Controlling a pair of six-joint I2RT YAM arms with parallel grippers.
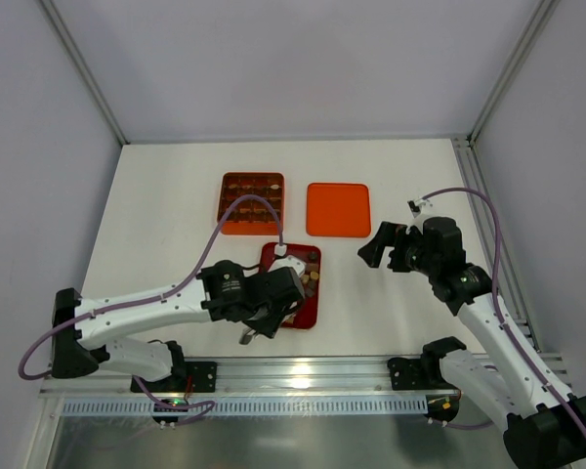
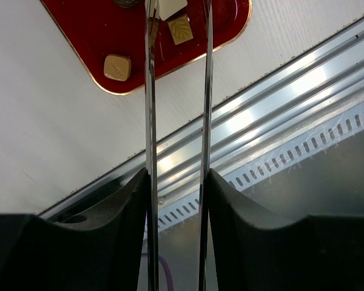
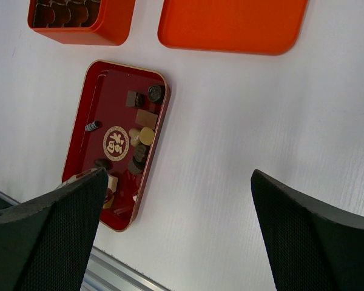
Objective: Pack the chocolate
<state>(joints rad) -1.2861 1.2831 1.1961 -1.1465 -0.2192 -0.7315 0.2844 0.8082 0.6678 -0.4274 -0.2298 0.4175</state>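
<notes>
The chocolate pieces (image 1: 312, 278) lie in a dark red tray (image 1: 308, 311) at the near middle; the right wrist view shows them as brown, tan and cream bits (image 3: 142, 136). My left gripper (image 1: 270, 315) is over the tray's near end, shut on metal tweezers (image 2: 150, 91). The tweezer tips reach over the tray's corner, with a cream piece (image 2: 171, 7) between them at the frame's top edge. A leaf-marked cream piece (image 2: 180, 28) and a tan square (image 2: 117, 66) lie beside it. My right gripper (image 1: 376, 252) is open and empty, above bare table right of the tray.
An orange square box (image 1: 252, 202) with a grid of cells, dark and empty, stands behind the tray. Its flat orange lid (image 1: 338, 209) lies to the right. The metal rail (image 1: 303, 371) runs along the near table edge. White walls enclose the table.
</notes>
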